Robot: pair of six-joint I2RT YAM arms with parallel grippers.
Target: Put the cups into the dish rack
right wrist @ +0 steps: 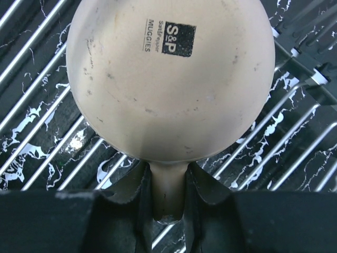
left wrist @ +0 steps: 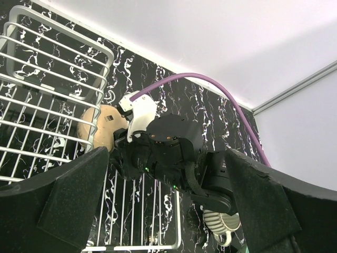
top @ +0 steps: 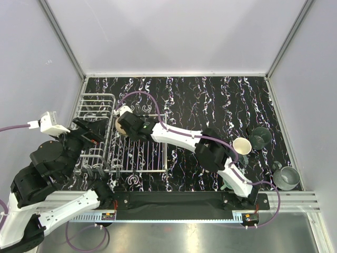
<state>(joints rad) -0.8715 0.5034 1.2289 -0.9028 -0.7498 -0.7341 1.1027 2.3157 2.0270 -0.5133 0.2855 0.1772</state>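
The right gripper (right wrist: 168, 199) is closed narrow on the handle of the peach-tan mug (right wrist: 168, 79), whose flat base, stamped "S&P MUGGIES", faces the wrist camera. The mug hangs over the white wire dish rack (top: 138, 154), just beside the edge where the raised basket part meets the flat grid. Whether it touches the wires cannot be told. The left gripper (left wrist: 166, 205) is spread wide and holds nothing, pointing at the mug from the rack's left side. On the black marbled table (top: 210, 100), well apart to the right, are a cup with a pale inside (top: 242, 146), a dark teal cup (top: 260, 138) touching it, and a grey cup (top: 286, 177) nearer the front corner.
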